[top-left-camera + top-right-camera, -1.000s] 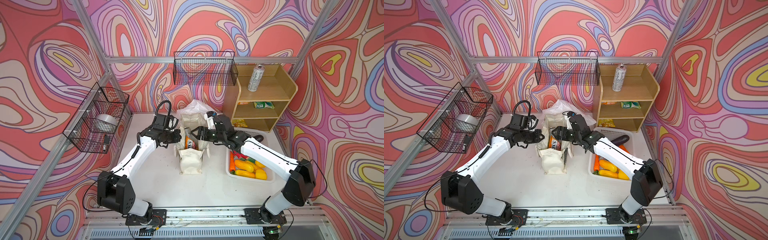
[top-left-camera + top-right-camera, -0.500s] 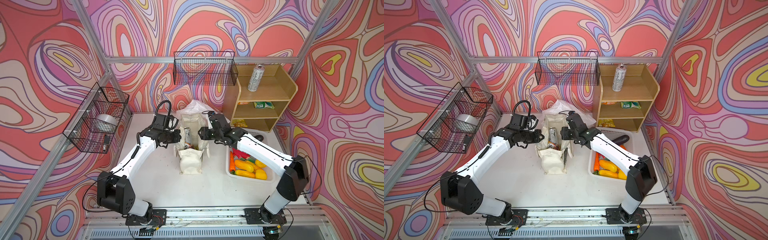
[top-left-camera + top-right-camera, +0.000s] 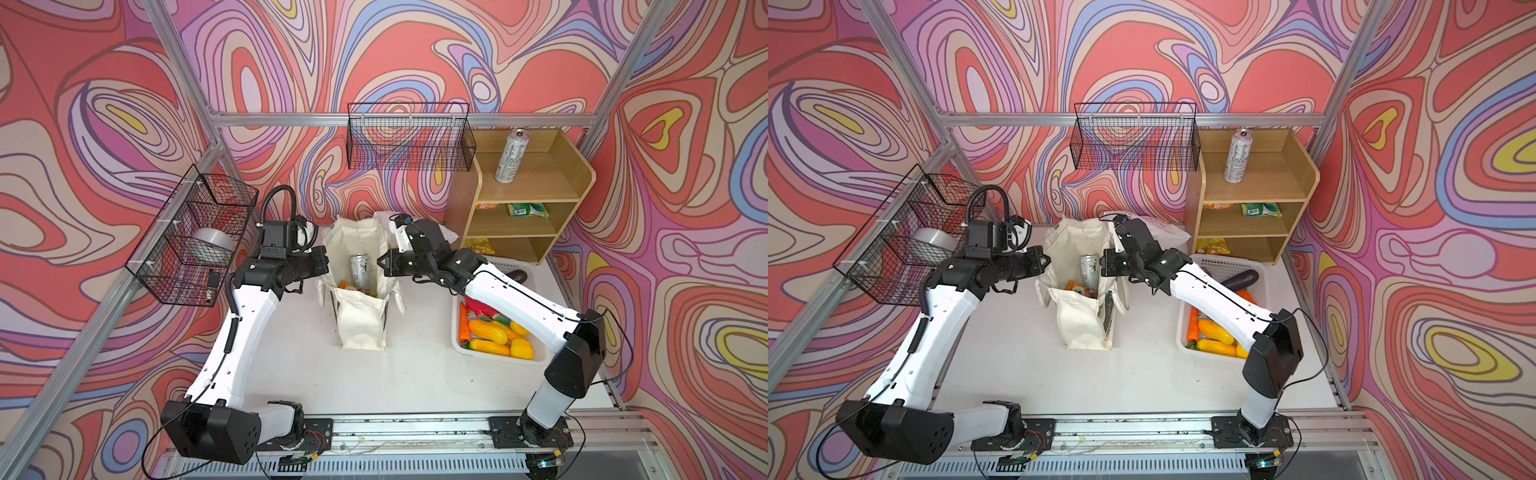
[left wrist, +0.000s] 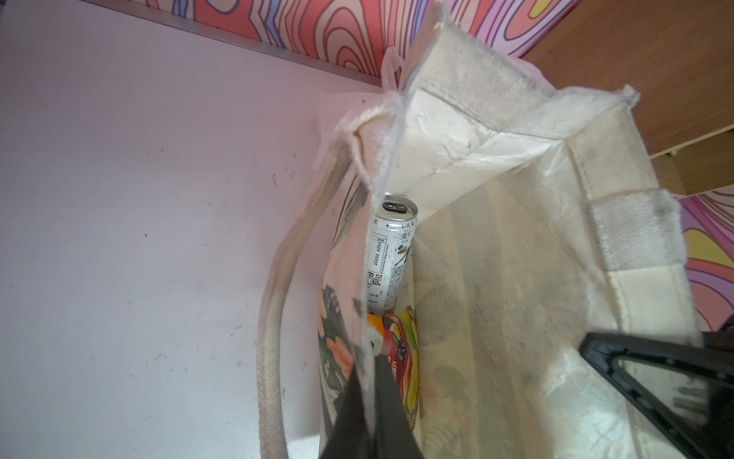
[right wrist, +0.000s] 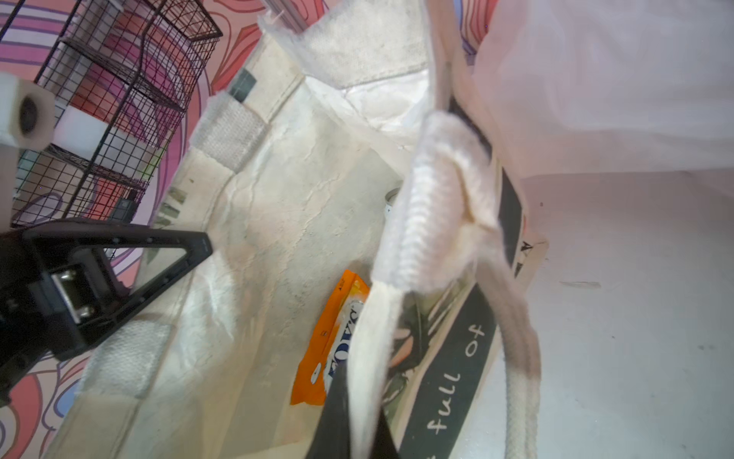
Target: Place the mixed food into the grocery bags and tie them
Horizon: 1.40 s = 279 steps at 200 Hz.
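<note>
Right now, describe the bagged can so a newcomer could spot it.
Find the cream canvas tote in the middle of the white table. Inside it a tall silver can stands beside an orange snack packet. Unlike the similar can on the wooden shelf, this one sits inside the bag.

We see only the upper half of the can inside the tote; its base sinks behind the tote's near wall; the orange packet inside is half covered by a blurred tote handle; behind the tote, the plastic bag is mostly screened by the right arm.
</note>
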Available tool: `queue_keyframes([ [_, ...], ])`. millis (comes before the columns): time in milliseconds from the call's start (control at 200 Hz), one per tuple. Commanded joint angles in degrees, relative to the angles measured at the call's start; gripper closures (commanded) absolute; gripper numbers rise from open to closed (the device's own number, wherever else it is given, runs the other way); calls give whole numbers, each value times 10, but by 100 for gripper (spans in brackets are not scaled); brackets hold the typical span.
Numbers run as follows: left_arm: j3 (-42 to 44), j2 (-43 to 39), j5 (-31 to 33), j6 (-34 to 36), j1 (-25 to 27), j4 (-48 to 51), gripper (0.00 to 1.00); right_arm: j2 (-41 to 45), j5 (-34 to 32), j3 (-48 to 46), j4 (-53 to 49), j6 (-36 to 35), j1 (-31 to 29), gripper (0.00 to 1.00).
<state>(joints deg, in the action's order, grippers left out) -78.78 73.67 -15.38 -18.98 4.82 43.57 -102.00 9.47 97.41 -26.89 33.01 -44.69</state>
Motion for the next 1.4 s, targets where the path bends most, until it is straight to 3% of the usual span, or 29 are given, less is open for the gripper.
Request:
queue_keyframes([
  [0, 6, 6, 26, 36, -36, -8, 100, -56, 13, 51, 67, 15, -24, 100],
  [255, -20, 36, 34, 59, -130, -16, 100, -192, -5, 198, 62, 24, -89, 100],
  [731, -71, 121, 41, 82, -185, -20, 100, -290, 13, 289, 83, 64, -105, 100],
  [861, -68, 118, 38, 77, -193, -18, 100, -289, 22, 296, 81, 62, -106, 58],
  [911, -65, 112, 36, 76, -195, -20, 100, -284, 22, 299, 78, 57, -106, 47],
  [1002, -66, 100, 21, 69, -199, -22, 59, -278, 19, 309, 62, 45, -106, 33],
  [1092, -73, 87, 13, 62, -200, -20, 31, -262, 9, 309, 50, 29, -106, 26],
  [1267, -98, 57, -6, 35, -199, -18, 1, -219, -32, 293, 25, -3, -103, 22],
  [1392, -104, 34, -57, 6, -199, -27, 0, -168, -47, 250, 27, -8, -84, 21],
])
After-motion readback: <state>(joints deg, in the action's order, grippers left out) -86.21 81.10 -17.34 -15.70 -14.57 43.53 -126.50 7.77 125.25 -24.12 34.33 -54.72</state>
